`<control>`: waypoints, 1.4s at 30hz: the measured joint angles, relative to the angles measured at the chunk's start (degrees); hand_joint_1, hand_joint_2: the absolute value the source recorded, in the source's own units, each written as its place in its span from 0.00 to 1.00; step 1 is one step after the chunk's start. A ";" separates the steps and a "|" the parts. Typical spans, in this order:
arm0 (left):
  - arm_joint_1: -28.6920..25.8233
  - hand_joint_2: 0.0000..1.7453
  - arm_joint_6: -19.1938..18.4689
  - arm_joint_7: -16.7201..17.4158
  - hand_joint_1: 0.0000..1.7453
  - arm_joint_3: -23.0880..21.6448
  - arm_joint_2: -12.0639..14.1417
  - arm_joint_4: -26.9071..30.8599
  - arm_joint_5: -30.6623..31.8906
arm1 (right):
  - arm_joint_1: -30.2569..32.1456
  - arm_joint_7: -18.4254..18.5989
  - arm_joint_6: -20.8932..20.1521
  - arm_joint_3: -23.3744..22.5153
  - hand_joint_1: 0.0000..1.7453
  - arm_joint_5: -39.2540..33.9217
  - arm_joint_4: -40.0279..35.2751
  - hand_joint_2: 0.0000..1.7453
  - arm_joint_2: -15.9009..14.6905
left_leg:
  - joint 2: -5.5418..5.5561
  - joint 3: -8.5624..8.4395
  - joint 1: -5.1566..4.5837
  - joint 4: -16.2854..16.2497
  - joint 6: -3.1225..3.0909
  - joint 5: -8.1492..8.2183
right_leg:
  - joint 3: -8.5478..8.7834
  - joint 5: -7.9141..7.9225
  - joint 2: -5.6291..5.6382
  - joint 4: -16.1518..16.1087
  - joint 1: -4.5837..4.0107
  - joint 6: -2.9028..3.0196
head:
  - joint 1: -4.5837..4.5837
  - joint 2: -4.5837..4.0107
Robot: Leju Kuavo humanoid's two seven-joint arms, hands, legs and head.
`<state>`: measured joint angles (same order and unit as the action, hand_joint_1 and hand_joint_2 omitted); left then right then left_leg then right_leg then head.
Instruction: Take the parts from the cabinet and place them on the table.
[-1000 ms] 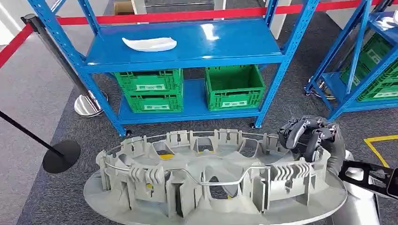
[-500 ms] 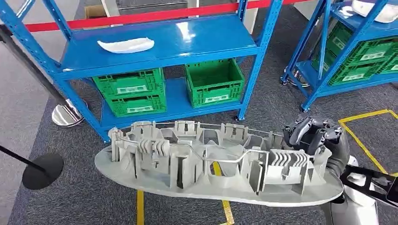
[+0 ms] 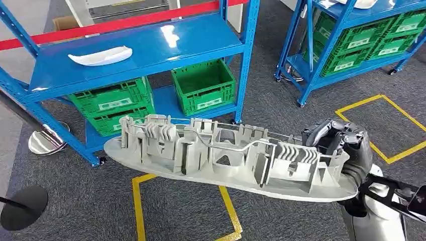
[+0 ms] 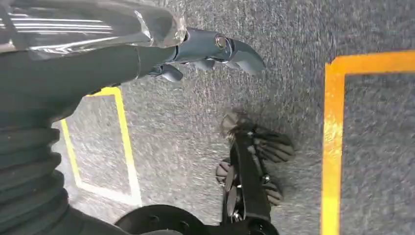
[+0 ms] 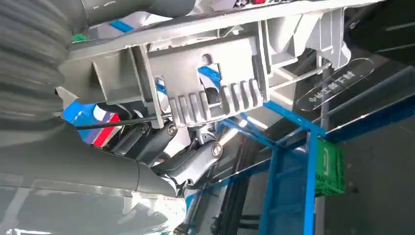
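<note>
Right hand clamped on the right end of the long grey part, dark fingers hooked over the ribbed upper edge and through the openings there; seen from the right wrist as fingers tucked under the finned block of the same part. Left hand hanging low over the grey carpet, fingers loosely extended and apart, gripping nothing. Part carried in the air in front of the body, roughly level, flat flange underneath and ribs, clips and a thin wire rod on top, stretching leftward well past the holding hand with its far end unsupported. Out of the cabinet already, not yet on any table. Beyond it, the blue rack with a white curved part lying on the upper shelf and green crates on the lower one; a second blue rack off to the right, yellow floor tape between. Likely moulded plastic: stiff enough to hold shape, probably light for its length, yet long enough to lever hard against a one-ended hold and to sag or swing during a turn. Thin ribs and the wire rod look breakable, so poor places to pinch; sturdier hold on the thick finned block or the flange rim, ideally with the free hand under the far end
</note>
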<state>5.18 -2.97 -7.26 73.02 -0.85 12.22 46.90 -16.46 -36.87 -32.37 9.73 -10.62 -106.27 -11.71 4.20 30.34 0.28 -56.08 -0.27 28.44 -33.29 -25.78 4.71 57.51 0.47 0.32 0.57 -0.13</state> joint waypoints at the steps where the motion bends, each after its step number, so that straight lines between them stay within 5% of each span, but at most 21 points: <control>1: 0.03 1.00 0.35 0.51 0.00 -0.04 -0.02 0.00 0.00 | 0.06 0.24 0.00 0.00 1.00 -0.26 -0.20 1.00 -0.09 | -0.41 -0.06 -0.09 -0.15 -0.02 0.11 | -0.40 0.26 0.53 -0.05 0.12 -0.39 | 0.09 0.00; 3: 0.01 1.00 1.29 1.66 0.00 -0.04 -0.35 0.00 -0.04 | 0.43 0.85 -0.02 0.26 1.00 -0.39 -0.29 1.00 -0.48 | -1.39 0.03 -0.10 0.04 -0.51 -0.23 | -0.72 0.76 1.56 -0.31 0.28 -1.18 | 0.04 0.00; 4: 0.09 1.00 1.86 2.10 0.00 -0.04 -0.61 -0.02 -0.15 | 0.67 0.96 -0.02 0.42 1.00 -0.37 -0.31 1.00 -0.81 | -2.25 -0.05 0.26 0.44 -1.04 -0.59 | -1.15 0.13 0.35 0.43 0.33 -1.25 | 0.04 0.00; 6: -0.08 1.00 3.00 3.37 0.00 -0.02 -0.85 -0.02 -0.41 | 0.54 1.01 -0.02 0.61 1.00 -0.31 -0.31 1.00 -1.47 | -3.40 0.09 0.17 0.44 -1.47 -0.62 | -4.21 -3.94 -3.25 6.95 0.06 -1.76 | -0.61 0.00; 9: -0.42 1.00 4.26 5.51 0.00 0.11 -1.27 -0.04 -0.68 | 0.90 1.60 -0.02 0.74 1.00 -0.29 -0.24 1.00 -2.29 | -5.58 0.25 0.05 0.36 -1.58 -0.60 | -9.54 -8.16 -4.12 19.00 0.10 -2.32 | -0.59 0.00; 12: -0.39 1.00 5.86 6.91 0.00 0.24 -2.01 -0.04 -0.74 | 1.41 1.60 -0.28 0.46 1.00 -0.42 -0.24 1.00 -3.67 | -7.36 0.14 0.04 0.22 -1.45 -0.48 | -3.63 -2.72 -5.07 8.47 0.12 -2.11 | -0.59 0.00; 13: -0.42 1.00 6.23 6.93 0.00 0.33 -2.36 -0.04 -0.94 | 1.50 1.19 -0.76 0.26 1.00 -0.44 -0.22 1.00 -4.09 | -7.75 0.05 0.02 0.07 -1.23 -0.32 | -0.44 -0.71 -6.38 2.80 0.11 -2.01 | -0.61 0.00; 14: -0.44 1.00 6.67 6.87 0.00 0.54 -2.49 -0.02 -1.44 | 1.44 0.64 -1.29 0.13 1.00 -0.44 -0.14 1.00 -4.53 | -8.12 0.11 -0.40 -0.06 -0.96 -0.15 | 0.94 -1.65 -9.14 -0.01 -0.28 -1.74 | -0.61 0.00; 18: -0.55 1.00 7.61 5.62 0.00 1.33 -3.32 -0.07 -2.80 | 1.03 0.59 -3.32 -0.77 1.00 -1.31 0.59 1.00 -6.01 | -9.91 0.18 -0.64 -0.18 -0.31 -0.08 | 0.37 -0.88 -6.36 -0.03 -0.44 -0.34 | -0.48 0.00; 19: -0.50 1.00 7.83 5.23 0.00 1.57 -3.41 -0.07 -3.28 | 0.44 1.33 -3.72 -0.85 1.00 -1.88 0.72 1.00 -6.23 | -9.51 0.51 -0.52 -0.46 0.09 0.46 | 0.39 -0.58 -5.90 -0.21 0.08 0.09 | -0.46 0.00; 21: -0.47 1.00 8.02 4.73 0.00 2.21 -3.54 -0.07 -4.08 | -0.59 2.47 -4.24 -1.03 1.00 -3.25 0.81 1.00 -6.43 | -5.36 2.65 -0.22 -5.75 0.65 4.25 | 0.16 -0.36 -5.13 -0.20 0.16 0.50 | -0.07 0.00; 24: -0.66 1.00 8.29 4.40 0.00 2.93 -3.58 -0.07 -4.54 | -0.75 2.73 -4.46 -1.12 1.00 -4.31 1.07 1.00 -6.47 | -4.36 8.93 -0.15 -19.00 0.76 9.37 | -0.36 -0.06 -3.49 -0.16 0.06 0.81 | -0.07 0.00; 27: -0.81 1.00 7.94 4.24 0.00 2.99 -3.78 -0.07 -4.35 | -0.21 2.62 -4.81 -1.44 1.00 -4.79 1.11 1.00 -6.80 | -4.00 5.19 -0.12 -11.22 0.40 3.94 | -0.32 0.16 -1.69 -0.15 0.07 0.56 | -0.04 0.00; 28: -0.81 1.00 7.91 4.18 0.00 2.99 -3.76 -0.07 -4.30 | -0.04 2.54 -4.85 -1.73 1.00 -4.92 1.11 1.00 -6.82 | -2.84 2.16 -0.12 -5.33 0.15 1.25 | -0.25 0.24 -1.07 -0.15 0.08 0.43 | -0.07 0.00; 29: -0.81 1.00 7.70 3.90 0.00 2.99 -3.67 -0.02 -4.26 | 0.18 2.41 -4.85 -2.10 1.00 -4.94 1.07 1.00 -6.80 | 0.30 0.06 -0.07 -1.04 -0.20 0.29 | -0.30 0.36 -0.65 -0.15 0.24 0.25 | -0.09 0.00; 30: -0.85 1.00 7.43 3.70 0.00 2.97 -3.67 -0.02 -4.08 | 0.32 2.30 -4.85 -2.36 1.00 -4.94 1.00 1.00 -6.82 | 0.99 -0.47 0.10 0.15 -0.17 0.78 | -0.60 0.45 -0.13 0.04 -0.16 -0.03 | -0.20 0.00; 34: -0.93 1.00 6.49 3.08 0.00 2.97 -3.65 0.00 -3.45 | 2.73 1.07 -4.64 -3.87 1.00 -3.54 -0.11 1.00 -6.73 | -1.59 -0.75 0.22 0.56 -1.16 -0.04 | -1.36 1.12 1.90 -0.12 0.52 -1.48 | -0.07 0.00; 36: -0.93 1.00 6.25 3.09 0.00 2.95 -3.52 0.04 -3.26 | 3.41 0.57 -4.50 -4.33 1.00 -2.56 -0.74 1.00 -6.62 | -2.94 -0.73 0.11 0.61 -1.43 -0.18 | -3.75 -2.05 -2.32 4.31 0.16 -1.77 | -0.66 0.00; 39: -1.16 1.00 5.90 3.15 0.00 2.95 -3.28 0.04 -2.66 | 5.02 0.11 -4.17 -4.83 1.00 -1.84 -1.36 1.00 -6.05 | -5.33 -0.57 -0.05 0.53 -1.51 -0.13 | -9.79 -7.60 -4.13 18.08 0.35 -2.40 | -0.72 0.00; 40: -1.15 1.00 5.86 3.22 0.00 2.93 -3.15 0.04 -2.42 | 5.69 0.05 -4.04 -5.16 1.00 -1.64 -1.55 1.00 -5.99 | -6.01 -0.58 -0.05 0.52 -1.51 -0.11 | -9.96 -7.32 -4.23 18.81 0.43 -2.46 | -0.63 0.00; 42: -1.14 1.00 5.79 3.31 0.00 2.91 -3.06 0.04 -2.12 | 6.85 -0.02 -3.89 -5.53 1.00 -1.38 -1.86 1.00 -5.99 | -7.25 -0.70 -0.03 0.48 -1.35 0.04 | -5.81 -3.81 -4.76 11.80 0.56 -2.41 | -0.68 -0.02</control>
<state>4.05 2.82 -3.96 75.93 -3.91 12.26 44.79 -9.61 -36.90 -36.26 4.20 -12.00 -108.13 -17.70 -3.05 29.64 0.26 -55.60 -1.61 28.48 -39.10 -29.59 -0.05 69.32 1.02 -2.10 -0.11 -0.15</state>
